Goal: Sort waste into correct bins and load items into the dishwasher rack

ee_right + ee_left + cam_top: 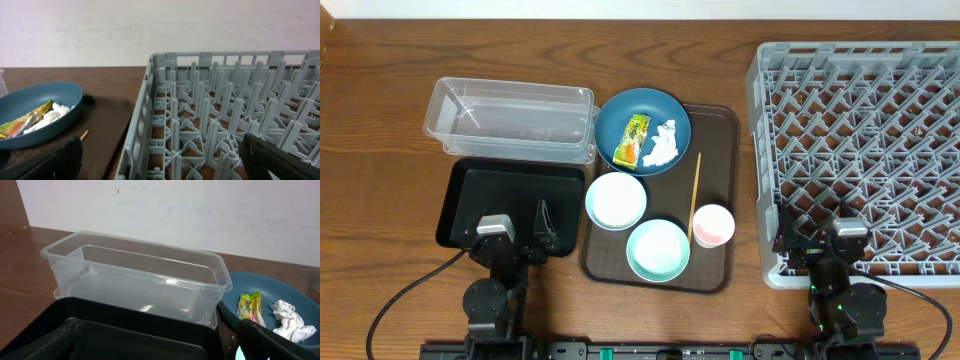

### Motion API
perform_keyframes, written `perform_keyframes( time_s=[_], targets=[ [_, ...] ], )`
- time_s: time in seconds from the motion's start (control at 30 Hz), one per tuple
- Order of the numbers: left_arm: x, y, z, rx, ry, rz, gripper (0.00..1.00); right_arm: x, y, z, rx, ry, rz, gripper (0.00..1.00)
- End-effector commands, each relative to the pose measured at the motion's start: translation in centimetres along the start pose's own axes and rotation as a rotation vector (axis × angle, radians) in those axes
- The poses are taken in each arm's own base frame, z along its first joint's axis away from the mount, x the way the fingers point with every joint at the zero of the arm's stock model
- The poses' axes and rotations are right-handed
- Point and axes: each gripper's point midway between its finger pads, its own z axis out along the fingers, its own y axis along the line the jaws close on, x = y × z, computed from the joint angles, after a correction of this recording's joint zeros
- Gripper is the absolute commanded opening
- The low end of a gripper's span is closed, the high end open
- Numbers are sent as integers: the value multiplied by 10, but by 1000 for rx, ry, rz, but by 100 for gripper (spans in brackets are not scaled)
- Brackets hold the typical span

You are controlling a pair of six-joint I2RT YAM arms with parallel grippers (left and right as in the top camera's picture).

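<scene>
The left gripper (160, 326) stood wide open above the near part of the black tray (490, 195) and had nothing between its fingers. The right gripper (160, 144) was also wide open and empty, at the near left corner of the dishwasher rack (860, 110).

The clear tub (510, 120) stood just behind the black tray, with nothing inside it. To its right was the brown tray (715, 140), and the dark blue plate (620, 115) rested on the tray's far left corner. On the plate lay the yellow-green wrapper (635, 140), and the crumpled white tissue (663, 148) was just beside it. The wrapper carried print in green, yellow and orange, but the letters were too small to read in any view. Some small white bits lay near the tissue; I cannot tell if they were rice.

The white-blue bowl (616, 200), the mint bowl (658, 250) and the pink cup (713, 225) stood upright on the brown tray. The wooden stick (695, 193) lay between the bowls and the cup. No label or writing showed on the tub, the trays or the rack.
</scene>
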Motion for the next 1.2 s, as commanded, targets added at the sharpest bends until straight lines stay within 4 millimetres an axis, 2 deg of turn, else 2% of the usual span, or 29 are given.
perform_keyframes(
  time_s=[0.0, 1.17],
  targets=[
    [15, 5, 0, -22, 47, 11, 98, 2, 1, 0, -6, 7, -12, 99],
    [15, 5, 0, -22, 47, 11, 98, 1, -1, 0, 8, 3, -13, 99]
  ],
)
